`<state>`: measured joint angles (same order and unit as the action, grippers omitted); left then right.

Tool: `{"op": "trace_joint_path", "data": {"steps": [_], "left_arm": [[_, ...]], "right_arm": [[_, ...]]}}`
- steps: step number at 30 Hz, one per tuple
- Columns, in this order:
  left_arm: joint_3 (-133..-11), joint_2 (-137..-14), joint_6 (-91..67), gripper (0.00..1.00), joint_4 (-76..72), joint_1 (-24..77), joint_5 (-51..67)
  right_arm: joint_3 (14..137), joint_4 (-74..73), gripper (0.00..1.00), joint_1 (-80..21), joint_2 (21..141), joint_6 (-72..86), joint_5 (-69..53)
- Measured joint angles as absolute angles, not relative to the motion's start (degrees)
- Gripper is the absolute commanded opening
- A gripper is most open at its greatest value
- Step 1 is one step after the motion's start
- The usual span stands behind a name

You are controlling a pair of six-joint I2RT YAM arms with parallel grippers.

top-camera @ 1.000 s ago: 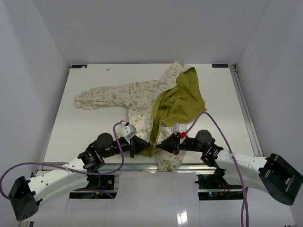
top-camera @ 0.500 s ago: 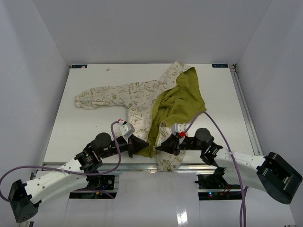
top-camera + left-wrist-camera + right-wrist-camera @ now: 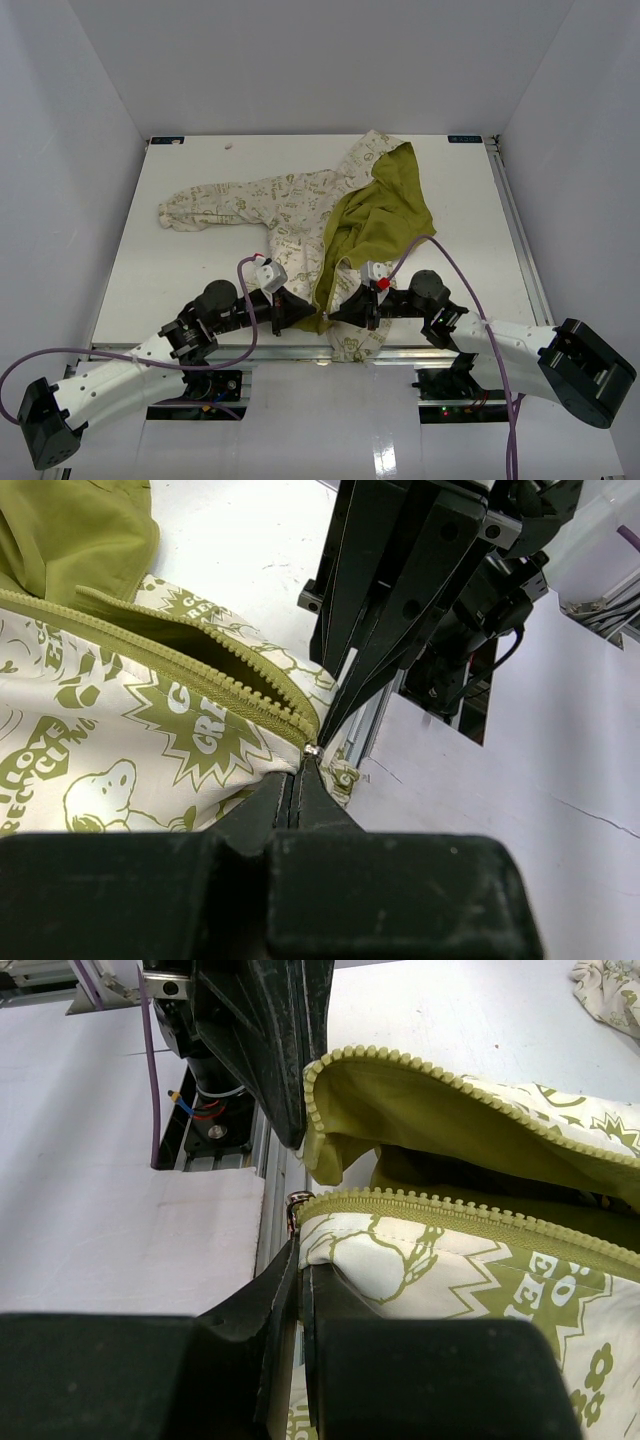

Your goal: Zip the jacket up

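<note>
The hem of the jacket (image 3: 290, 200) is hiding beneath the jaws, probably at the zipper ends; left gripper (image 3: 300, 770) and right gripper (image 3: 298, 1247) are pinching it closed, tips nearly meeting, at the near edge of the table (image 3: 180, 280)

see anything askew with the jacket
The jacket lies skewed, hem hanging over the table's near edge, one front flipped back showing olive lining. The left end effector and right end effector pinch its unjoined zipper ends.

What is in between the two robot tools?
The open bottom edge of the jacket: its green zipper ends lie between the left tool and the right tool, both pinching it. The top view shows it.
</note>
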<state>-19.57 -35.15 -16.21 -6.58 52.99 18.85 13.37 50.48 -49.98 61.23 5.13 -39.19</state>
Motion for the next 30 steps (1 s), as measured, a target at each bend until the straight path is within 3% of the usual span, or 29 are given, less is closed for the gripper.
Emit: {"op": "trace_joint_path", "data": {"steps": [30], "left_arm": [[-19.57,-37.26,-15.9,0.0,-7.71,52.99,19.73]], "right_arm": [[13.39,51.07,0.08,-49.98,60.63,6.98,-36.57]]}}
